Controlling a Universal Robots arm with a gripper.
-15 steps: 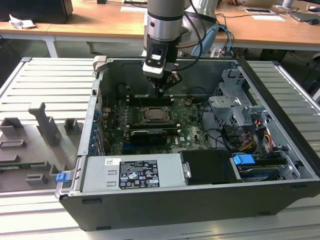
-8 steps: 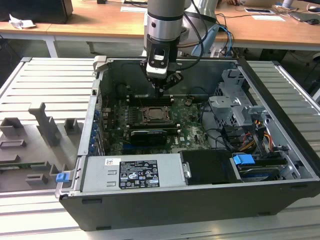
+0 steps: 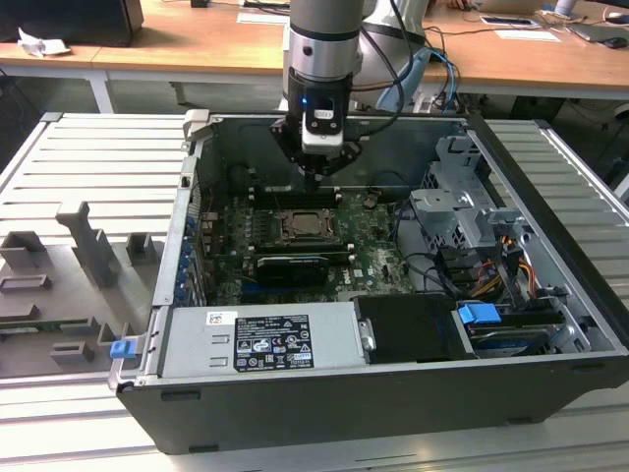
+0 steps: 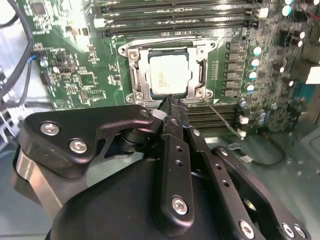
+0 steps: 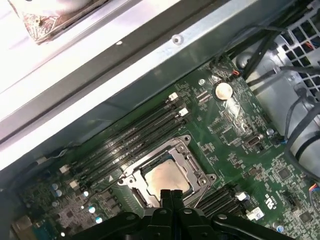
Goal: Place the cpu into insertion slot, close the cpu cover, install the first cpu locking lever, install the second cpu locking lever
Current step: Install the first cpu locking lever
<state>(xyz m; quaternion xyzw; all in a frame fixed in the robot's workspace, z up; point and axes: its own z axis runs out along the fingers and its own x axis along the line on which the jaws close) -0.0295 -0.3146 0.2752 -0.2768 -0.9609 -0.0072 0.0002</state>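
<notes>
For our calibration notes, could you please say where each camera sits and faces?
Exterior view: off the arm, above the open computer case, looking down inside; arm and claw show.
Second wrist view: riding the arm, looking past the claw's body at the cpu.
First wrist view: riding the arm, facing the motherboard; claw tips show.
Both wrist views share the cpu and cpu cover.

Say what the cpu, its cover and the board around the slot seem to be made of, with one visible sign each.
The cpu: probably metal, matte pale silvery-beige face with soft glare. The cover: likely stamped steel, bright silver frame with sharp highlights. The board: seemingly glossy green laminate, with fine traces and soldered parts.
</notes>
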